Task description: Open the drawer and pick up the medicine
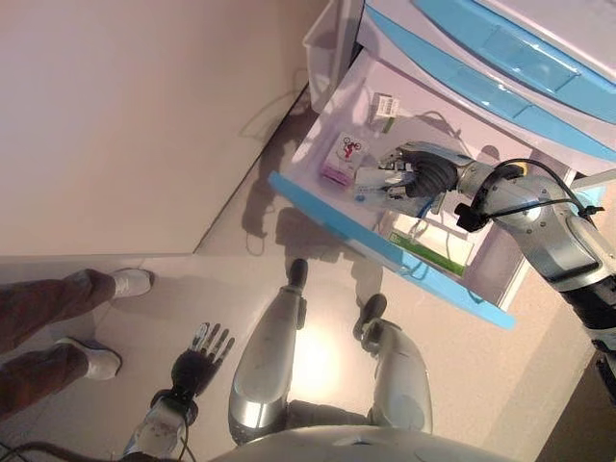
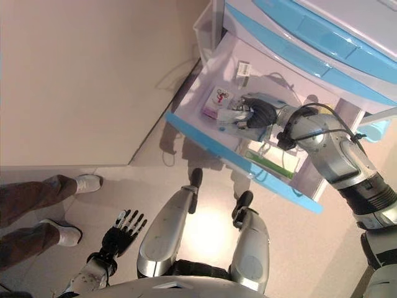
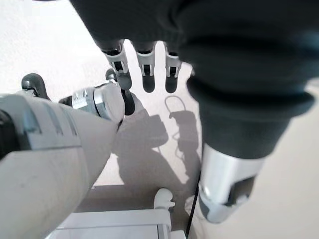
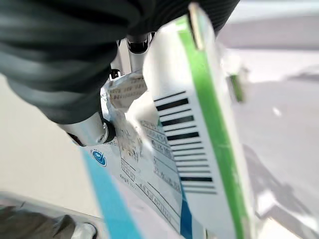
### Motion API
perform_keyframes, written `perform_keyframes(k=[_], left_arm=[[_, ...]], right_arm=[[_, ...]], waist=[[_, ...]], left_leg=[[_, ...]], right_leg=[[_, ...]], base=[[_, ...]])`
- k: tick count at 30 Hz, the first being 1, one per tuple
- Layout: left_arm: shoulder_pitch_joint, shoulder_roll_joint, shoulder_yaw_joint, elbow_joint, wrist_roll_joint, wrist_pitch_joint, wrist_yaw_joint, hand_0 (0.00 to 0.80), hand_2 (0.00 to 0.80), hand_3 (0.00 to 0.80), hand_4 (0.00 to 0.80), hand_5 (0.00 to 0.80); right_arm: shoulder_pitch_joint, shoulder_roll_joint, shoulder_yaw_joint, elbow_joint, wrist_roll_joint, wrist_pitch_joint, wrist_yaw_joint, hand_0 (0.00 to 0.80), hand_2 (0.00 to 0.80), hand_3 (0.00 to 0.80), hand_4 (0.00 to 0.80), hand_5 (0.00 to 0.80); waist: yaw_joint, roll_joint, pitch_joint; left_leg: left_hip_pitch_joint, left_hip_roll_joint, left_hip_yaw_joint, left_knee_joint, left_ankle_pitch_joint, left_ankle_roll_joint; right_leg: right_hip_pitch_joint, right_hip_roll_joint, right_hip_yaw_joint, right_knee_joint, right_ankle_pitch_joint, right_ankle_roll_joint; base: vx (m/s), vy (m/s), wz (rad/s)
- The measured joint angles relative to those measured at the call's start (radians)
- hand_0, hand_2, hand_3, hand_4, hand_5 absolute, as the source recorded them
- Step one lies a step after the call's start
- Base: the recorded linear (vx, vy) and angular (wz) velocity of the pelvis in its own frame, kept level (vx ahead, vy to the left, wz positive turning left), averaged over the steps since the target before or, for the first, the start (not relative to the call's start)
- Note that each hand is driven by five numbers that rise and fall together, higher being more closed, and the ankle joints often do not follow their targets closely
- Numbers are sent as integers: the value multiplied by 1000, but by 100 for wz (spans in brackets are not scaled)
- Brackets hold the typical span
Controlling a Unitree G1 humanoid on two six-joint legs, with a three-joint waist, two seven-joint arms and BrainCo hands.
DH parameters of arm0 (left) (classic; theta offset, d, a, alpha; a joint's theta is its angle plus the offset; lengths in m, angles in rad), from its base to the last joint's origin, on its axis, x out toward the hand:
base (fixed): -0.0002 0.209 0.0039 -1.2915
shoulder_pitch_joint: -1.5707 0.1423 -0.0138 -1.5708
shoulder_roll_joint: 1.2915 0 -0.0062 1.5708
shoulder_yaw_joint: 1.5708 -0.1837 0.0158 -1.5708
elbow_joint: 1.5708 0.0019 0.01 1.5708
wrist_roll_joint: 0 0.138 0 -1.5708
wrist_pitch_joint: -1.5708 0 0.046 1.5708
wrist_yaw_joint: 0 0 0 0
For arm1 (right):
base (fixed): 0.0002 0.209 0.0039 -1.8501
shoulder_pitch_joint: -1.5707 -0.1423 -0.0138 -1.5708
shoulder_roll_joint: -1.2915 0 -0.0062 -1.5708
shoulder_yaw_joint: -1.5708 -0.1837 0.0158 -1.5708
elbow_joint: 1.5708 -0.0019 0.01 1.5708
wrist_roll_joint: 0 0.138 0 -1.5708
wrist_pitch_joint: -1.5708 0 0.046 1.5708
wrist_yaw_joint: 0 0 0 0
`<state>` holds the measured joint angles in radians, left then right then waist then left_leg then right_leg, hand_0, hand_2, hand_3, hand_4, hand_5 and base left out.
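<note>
The white drawer with a blue front [image 1: 332, 223] stands pulled out of the cabinet. My right hand [image 1: 421, 173] reaches into it, its fingers curled round a white medicine box [image 1: 370, 179]. In the right wrist view this box [image 4: 194, 124] shows a green edge and a barcode, pressed against the palm, with a blue-and-white packet [image 4: 132, 164] beside it. A pink-and-purple box [image 1: 342, 158] lies just left of the hand on the drawer floor. My left hand [image 1: 202, 360] hangs low by the floor with its fingers spread, holding nothing.
A flat green box [image 1: 424, 253] lies near the drawer's front and a small white-and-green box [image 1: 387, 106] at its back. Above are more blue-fronted drawers [image 1: 500, 48]. A person's legs and white shoes [image 1: 91, 322] stand at the left.
</note>
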<state>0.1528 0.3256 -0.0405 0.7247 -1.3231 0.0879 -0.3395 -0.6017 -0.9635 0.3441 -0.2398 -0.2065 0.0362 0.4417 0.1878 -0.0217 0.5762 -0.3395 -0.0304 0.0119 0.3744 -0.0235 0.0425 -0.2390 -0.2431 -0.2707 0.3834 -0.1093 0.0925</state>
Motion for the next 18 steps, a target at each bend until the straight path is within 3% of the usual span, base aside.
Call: perform_keyframes(k=[18], left_arm=[[-36,-37,22,46,70,-25,37,0,0,0,0,0]], right_arm=[[22,-70,-188,-319,270,-169,65,800,800,800,800,800]], waist=[[-32,-28,-20]], left_leg=[[125,11,23,-68,-7,-12]], right_leg=[[117,22,11,-88,15,6]], base=[[40,-4,-5]])
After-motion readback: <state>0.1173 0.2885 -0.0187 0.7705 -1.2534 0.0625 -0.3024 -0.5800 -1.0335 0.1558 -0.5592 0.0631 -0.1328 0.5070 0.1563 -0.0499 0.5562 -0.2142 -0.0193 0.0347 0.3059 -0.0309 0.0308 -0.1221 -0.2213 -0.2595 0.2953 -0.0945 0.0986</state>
